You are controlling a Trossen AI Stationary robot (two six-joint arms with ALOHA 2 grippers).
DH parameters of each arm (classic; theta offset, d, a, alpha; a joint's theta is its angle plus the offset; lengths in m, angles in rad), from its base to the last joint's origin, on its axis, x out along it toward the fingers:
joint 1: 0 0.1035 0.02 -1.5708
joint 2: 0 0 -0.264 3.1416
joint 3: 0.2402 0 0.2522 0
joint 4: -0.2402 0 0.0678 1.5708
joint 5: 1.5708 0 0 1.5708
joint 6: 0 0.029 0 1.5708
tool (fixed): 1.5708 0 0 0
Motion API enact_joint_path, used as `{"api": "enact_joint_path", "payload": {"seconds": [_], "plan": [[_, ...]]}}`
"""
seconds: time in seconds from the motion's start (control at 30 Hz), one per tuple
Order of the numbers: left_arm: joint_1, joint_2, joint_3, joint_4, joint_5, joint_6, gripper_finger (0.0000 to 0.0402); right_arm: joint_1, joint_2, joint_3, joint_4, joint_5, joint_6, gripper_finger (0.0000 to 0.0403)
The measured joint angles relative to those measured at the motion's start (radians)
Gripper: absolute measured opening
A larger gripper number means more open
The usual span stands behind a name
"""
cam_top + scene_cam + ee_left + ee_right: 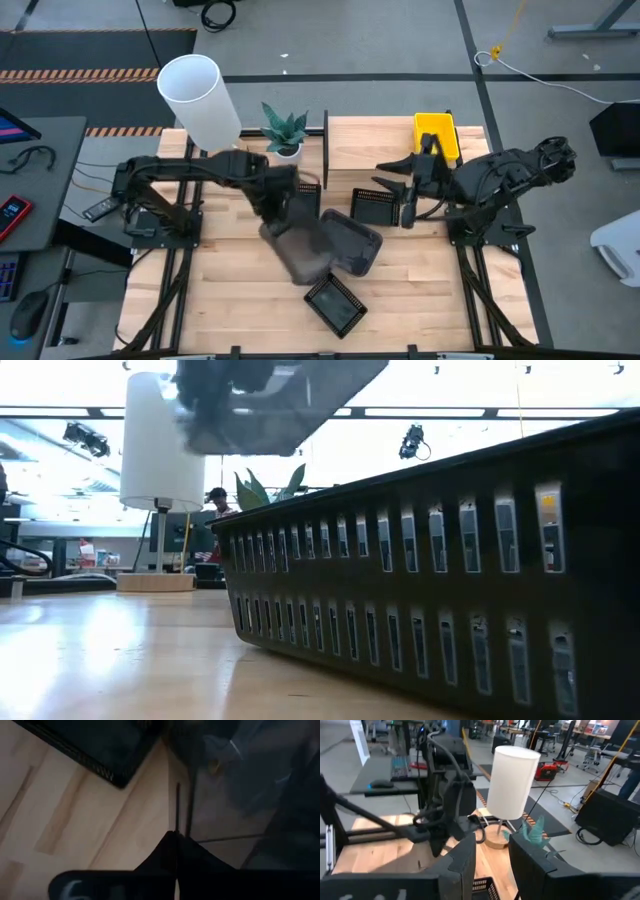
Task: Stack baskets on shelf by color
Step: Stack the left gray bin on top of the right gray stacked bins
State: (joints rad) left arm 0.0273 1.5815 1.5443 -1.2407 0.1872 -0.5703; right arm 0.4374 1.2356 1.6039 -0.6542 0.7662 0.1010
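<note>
My left gripper point(283, 205) is shut on a smoky grey basket point(303, 255), which shows high up in the low view point(285, 400). A second smoky grey basket point(352, 243) lies flat on the table beside it. One black mesh basket point(336, 305) sits near the table's near edge and fills the low view point(450, 590). Another black mesh basket point(378, 205) lies just left of my right gripper point(408, 200), which is open point(492, 870) and touches nothing. A yellow basket point(437, 135) rests on the shelf point(365, 150). My left gripper point(176, 840) pinches the smoky grey basket's thin side wall point(178, 812) between its two fingers, coming from above and pointing down. The wall runs edge-on out from between the fingers. The basket is lifted clear of the table and hangs tilted.
A white lamp point(200, 100) and a small potted plant point(285, 135) stand at the table's far left, beside the shelf. Bare wood lies on the near left point(220, 290) and near right point(430, 290). A black mesh basket point(95, 750) sits under the left arm.
</note>
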Motion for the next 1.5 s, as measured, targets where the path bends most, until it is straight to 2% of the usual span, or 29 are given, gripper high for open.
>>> {"api": "enact_joint_path", "payload": {"seconds": [0.2,0.33,0.5,0.8,1.27,1.37,1.5], "plan": [[0.016,0.041,0.098,0.134,0.023,-0.200,0.0001,-0.016,-0.091,0.000,0.001,0.004,-0.034,0.0121],[0.015,0.090,0.102,0.260,0.076,-0.299,0.0002,-0.015,-0.140,0.000,-0.005,-0.007,-0.073,0.0121],[0.015,0.164,0.102,0.295,0.091,-0.362,0.0002,-0.014,-0.177,0.001,-0.047,-0.035,-0.075,0.0121],[0.016,0.272,0.102,0.256,0.084,-0.305,0.0003,-0.014,-0.185,0.000,-0.110,-0.088,-0.075,0.0121],[0.020,0.347,0.102,0.224,-0.023,-0.300,0.0007,-0.013,-0.184,0.000,-0.114,-0.143,-0.044,0.0121],[0.021,0.350,0.102,0.230,-0.034,-0.297,0.0028,-0.012,-0.184,0.000,-0.115,-0.144,-0.043,0.0121],[0.022,0.350,0.102,0.220,-0.033,-0.272,0.0079,-0.012,-0.182,-0.001,-0.161,-0.206,-0.012,0.0121]]}}
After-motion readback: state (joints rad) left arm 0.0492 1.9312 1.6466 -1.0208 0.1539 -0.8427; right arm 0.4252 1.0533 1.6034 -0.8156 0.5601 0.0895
